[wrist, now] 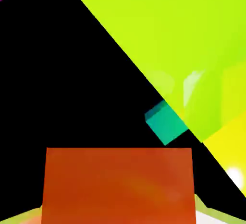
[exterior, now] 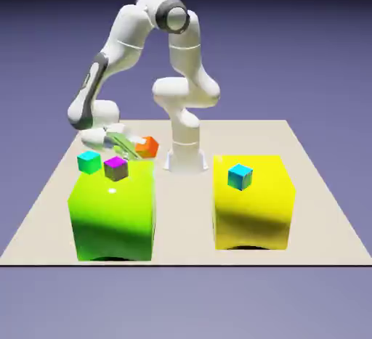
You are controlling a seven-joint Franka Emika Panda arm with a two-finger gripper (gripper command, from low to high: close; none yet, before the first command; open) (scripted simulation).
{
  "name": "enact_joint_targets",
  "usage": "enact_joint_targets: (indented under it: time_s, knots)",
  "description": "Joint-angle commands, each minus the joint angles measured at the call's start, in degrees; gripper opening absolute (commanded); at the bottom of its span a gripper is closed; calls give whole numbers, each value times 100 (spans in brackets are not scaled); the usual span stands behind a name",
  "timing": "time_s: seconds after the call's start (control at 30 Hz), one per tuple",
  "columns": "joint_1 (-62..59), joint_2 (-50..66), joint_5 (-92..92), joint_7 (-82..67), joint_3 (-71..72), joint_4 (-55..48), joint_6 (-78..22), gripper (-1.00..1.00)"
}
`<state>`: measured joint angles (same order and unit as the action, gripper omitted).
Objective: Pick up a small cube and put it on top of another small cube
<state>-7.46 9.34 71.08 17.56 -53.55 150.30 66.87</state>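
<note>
Pincer [exterior: 139, 149] pinching the orange-red cube [exterior: 147, 146], I hold it behind the green block [exterior: 114, 214] as the exterior view shows it, the magenta-topped grey cube [exterior: 116, 169] and a cyan cube [exterior: 89, 162] near, another cyan cube [exterior: 240, 177] at the yellow block [exterior: 253, 203]

- One robot arm [exterior: 129, 36]
- One table [exterior: 182, 221]
- Two big near blocks: green block [exterior: 115, 218] on the exterior view's left, yellow block [exterior: 253, 210] right
- Four small cubes, seemingly: one orange cube [exterior: 147, 147], two cyan cubes [exterior: 89, 162] [exterior: 240, 177], one purple-topped cube [exterior: 116, 169]
</note>
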Motion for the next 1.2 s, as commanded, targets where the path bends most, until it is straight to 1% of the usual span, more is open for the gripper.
enact_joint_targets:
  time_s: [0.0,0.57,0.83,0.9,1.0,1.03,1.07,1.17]
  knots:
    - [2,-16,-19,247,-26,-105,25,-100]
    - [44,-295,-200,4483,-478,-1879,392,-100]
    - [336,-38,-443,6475,-360,-2485,665,-100]
    - [456,122,-539,6638,-219,-2450,732,-100]
    - [833,110,-165,6426,50,-1963,1340,-100]
    - [833,110,-165,6426,50,-1963,1340,100]
    - [833,110,-165,6426,50,-1963,1340,100]
    - [456,122,-539,6638,-219,-2450,732,100]
